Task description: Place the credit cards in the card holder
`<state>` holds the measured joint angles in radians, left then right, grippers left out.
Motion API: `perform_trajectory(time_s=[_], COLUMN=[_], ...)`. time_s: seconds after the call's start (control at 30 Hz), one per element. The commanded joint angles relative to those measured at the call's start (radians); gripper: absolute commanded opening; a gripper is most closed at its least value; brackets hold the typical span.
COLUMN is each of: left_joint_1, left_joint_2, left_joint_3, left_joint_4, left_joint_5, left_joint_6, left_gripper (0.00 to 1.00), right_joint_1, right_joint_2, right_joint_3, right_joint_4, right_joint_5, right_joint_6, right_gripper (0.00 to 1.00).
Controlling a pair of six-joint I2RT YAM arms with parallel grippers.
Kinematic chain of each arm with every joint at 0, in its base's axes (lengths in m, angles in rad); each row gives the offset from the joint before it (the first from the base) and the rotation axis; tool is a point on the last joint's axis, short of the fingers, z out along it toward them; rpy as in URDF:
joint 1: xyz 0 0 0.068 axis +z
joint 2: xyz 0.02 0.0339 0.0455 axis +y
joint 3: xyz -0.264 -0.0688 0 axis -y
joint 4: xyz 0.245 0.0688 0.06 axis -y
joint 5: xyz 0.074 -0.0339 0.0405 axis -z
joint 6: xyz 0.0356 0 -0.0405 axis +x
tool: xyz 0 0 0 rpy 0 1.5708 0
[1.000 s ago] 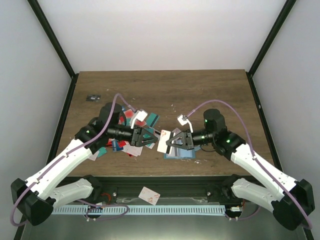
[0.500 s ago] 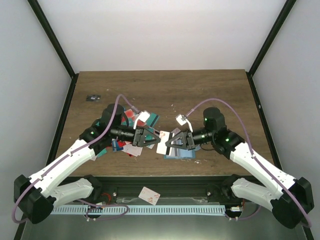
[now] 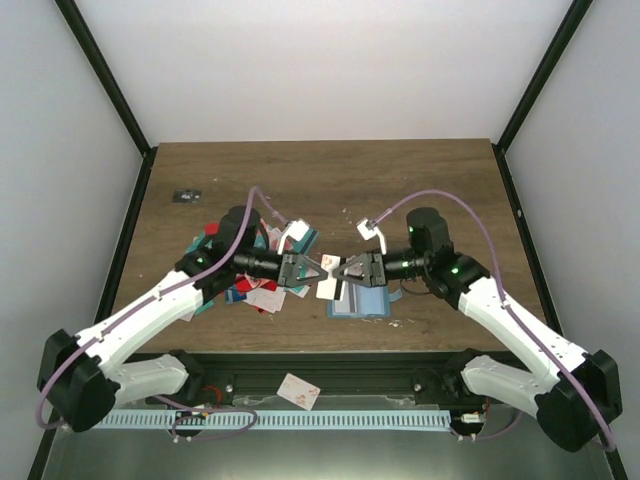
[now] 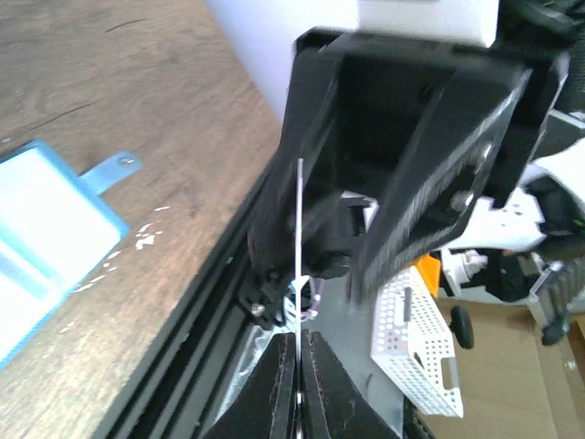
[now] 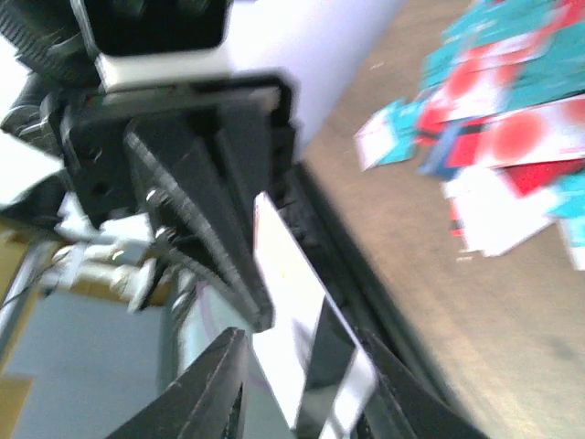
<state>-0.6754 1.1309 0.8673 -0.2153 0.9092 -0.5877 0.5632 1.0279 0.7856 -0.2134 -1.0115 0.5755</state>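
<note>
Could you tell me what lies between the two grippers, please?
One white credit card spans the gap between left gripper and right gripper in the top view; the left wrist view shows it edge-on, pinched by the left fingers.

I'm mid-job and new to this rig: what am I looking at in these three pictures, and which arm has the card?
Two robot arms, each ending in a two-finger gripper, work over a wooden table. One picture looks down from above; the other two come from a camera on each wrist. A pile of credit cards lies at the left, the teal card holder near the middle. The left gripper is shut on a white card; the right gripper has its fingers apart around it.
</note>
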Motion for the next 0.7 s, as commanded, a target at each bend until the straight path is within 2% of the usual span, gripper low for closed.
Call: perform_trajectory(time_s=[0.0, 0.17, 0.43, 0.67], left_joint_1=[-0.002, -0.003, -0.003, -0.005], left_joint_2=[0.081, 0.206, 0.438, 0.597], left_joint_3=[-0.019, 0.002, 0.072, 0.12], left_joint_4=[0.007, 0.009, -0.001, 0.014], left_joint_5=[-0.08, -0.097, -0.07, -0.035], left_joint_6=[-0.023, -0.003, 0.046, 0.068], left_gripper=[0.04, 0.04, 0.04, 0.04], right_joint_1=[-0.14, -0.257, -0.264, -0.264], right_joint_2=[0.002, 0.003, 0.083, 0.163], right_joint_3=[0.018, -0.038, -0.097, -0.129], right_joint_4=[-0.172, -0.242, -0.281, -0.259], right_joint_5=[0.218, 0.341, 0.456, 0.489], right_joint_6=[-0.035, -0.017, 0.026, 0.024], right_gripper=[0.34, 0.35, 0.34, 0.33])
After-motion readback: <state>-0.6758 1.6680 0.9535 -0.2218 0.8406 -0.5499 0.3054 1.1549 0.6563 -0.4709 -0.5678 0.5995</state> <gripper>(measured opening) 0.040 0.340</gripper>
